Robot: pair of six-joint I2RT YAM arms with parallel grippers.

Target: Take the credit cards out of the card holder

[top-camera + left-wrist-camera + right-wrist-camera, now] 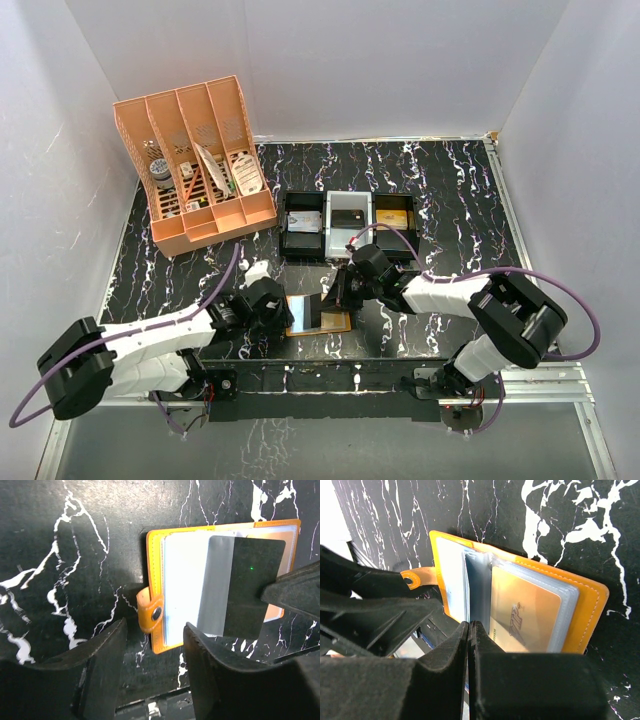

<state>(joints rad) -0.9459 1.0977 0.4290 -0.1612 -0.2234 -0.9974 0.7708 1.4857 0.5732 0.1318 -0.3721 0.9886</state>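
Wallet (332,325) lies open and flat on the black marbled table (450,200), at 6 o'clock of the tabletop in the overhead view. The left claw (283,312) is at its 9 o'clock and the right claw (345,290) at its 1 o'clock.

Left claw: I read it as open. Its two fingers (100,670) stand apart and nothing is pinched between them. The wallet's snap strap (150,612) sticks out just above the gap at 12 o'clock, and I see no contact with either finger.

Right claw: closed tight, gripping a raised sleeve page of the wallet by the edge at 3 o'clock in the left wrist view. The page lies over the wallet's pale inner sleeves (182,585) and hangs slightly past the wallet's lower edge. From the right wrist it shows edge-on, running from the shut tips toward 12 o'clock into the fan of clear sleeves.

A gold-printed card (520,615) sits inside a clear sleeve on the wallet's right half.

An orange desk organizer (195,165) is at 10 o'clock of the table. A black tray (300,240) is near the wallet at 12 o'clock.
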